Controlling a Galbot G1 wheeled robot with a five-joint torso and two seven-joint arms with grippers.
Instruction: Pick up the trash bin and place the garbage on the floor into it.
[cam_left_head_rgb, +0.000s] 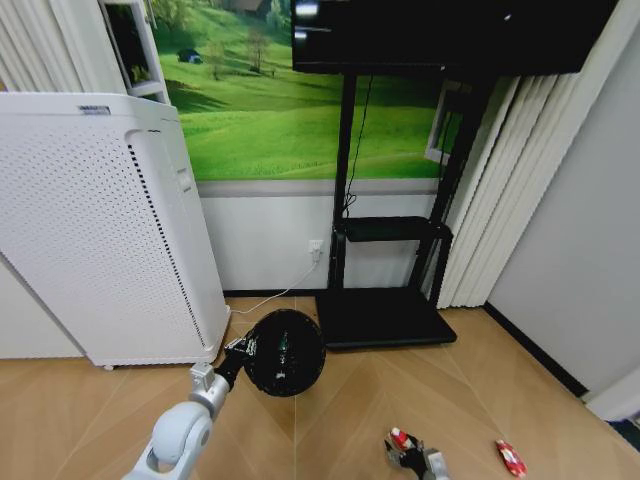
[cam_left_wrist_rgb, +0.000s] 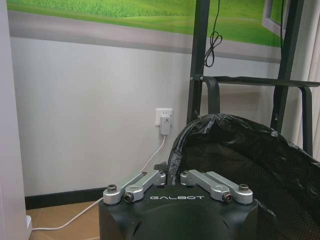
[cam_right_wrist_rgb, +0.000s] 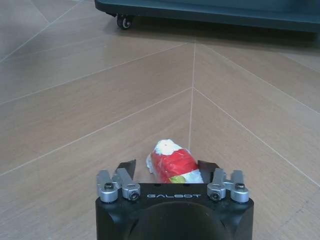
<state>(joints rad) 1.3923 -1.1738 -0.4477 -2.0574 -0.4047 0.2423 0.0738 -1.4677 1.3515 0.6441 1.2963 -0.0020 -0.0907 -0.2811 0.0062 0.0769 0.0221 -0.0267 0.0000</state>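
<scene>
Your right fingers (cam_right_wrist_rgb: 127, 167) stand wide either side of a red-and-white wrapper (cam_right_wrist_rgb: 172, 164) on the floor (cam_right_wrist_rgb: 75, 90), low enough to close on it but, as far as you can tell, not yet pinching. Your left fingers (cam_left_wrist_rgb: 161, 169) are narrowed on the rim of the bin (cam_left_head_rgb: 284, 352), clamping the black liner (cam_left_wrist_rgb: 240, 150). That holds the bin off the floor and tilted, its mouth facing up toward the head camera, probably so litter can be dropped in. Inside, something small and green (cam_left_head_rgb: 284, 347) shows; you cannot tell what it is. In the head view the right gripper (cam_left_head_rgb: 408, 455) sits well apart from the bin, with bare floor between. A second wrapper (cam_left_head_rgb: 511, 457) lies further right. The white appliance (cam_left_head_rgb: 100, 230) and the black stand (cam_left_head_rgb: 385, 315) crowd the bin behind.
</scene>
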